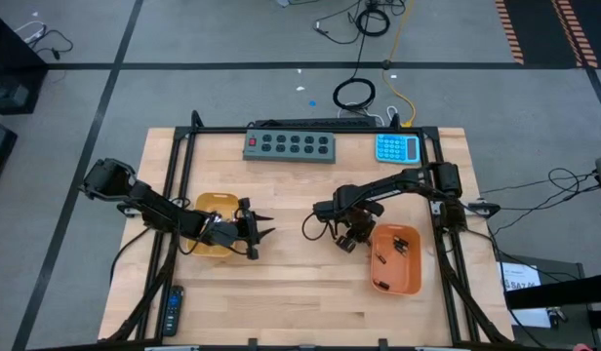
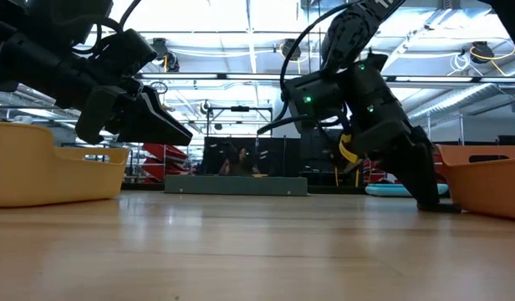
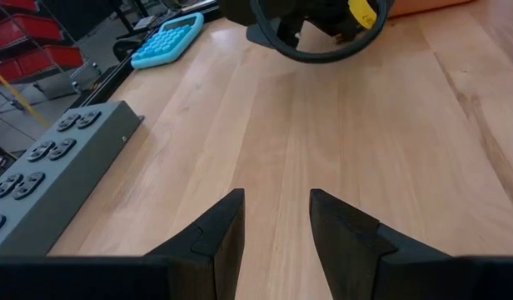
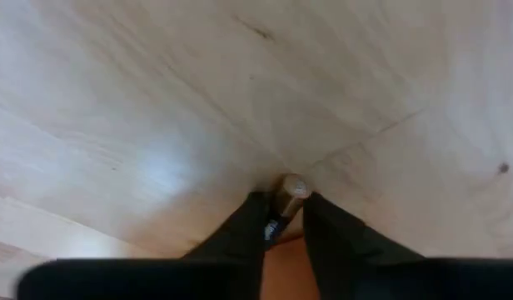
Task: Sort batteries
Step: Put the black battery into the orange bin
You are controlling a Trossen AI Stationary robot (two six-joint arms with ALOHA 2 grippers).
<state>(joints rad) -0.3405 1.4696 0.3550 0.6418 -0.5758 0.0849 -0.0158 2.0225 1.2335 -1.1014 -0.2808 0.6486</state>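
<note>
My right gripper (image 4: 283, 200) points down at the wood next to the orange tray (image 1: 419, 265) and is shut on a small battery (image 4: 291, 187) with a silvery end. A few dark batteries (image 1: 383, 256) lie in the orange tray. My left gripper (image 3: 277, 218) is open above bare wood beside the yellow tray (image 1: 209, 202) and has nothing between its fingers. In the low view the right gripper (image 2: 426, 199) reaches down to the tabletop, while the left gripper (image 2: 161, 125) hangs above it. My right gripper pinches the battery between its two fingertips (image 4: 255, 212), coming from above and pointing down. The battery's silvery end (image 4: 295, 185) shows past the fingertips, toward the wood. I cannot tell whether that end touches the table.
A grey power strip (image 1: 291, 145) and a blue calculator (image 1: 397, 148) lie along the far edge. A dark remote (image 1: 172, 310) lies near the left front corner. Black frame rails (image 1: 180, 166) run down both sides. Bare wood lies between the two trays.
</note>
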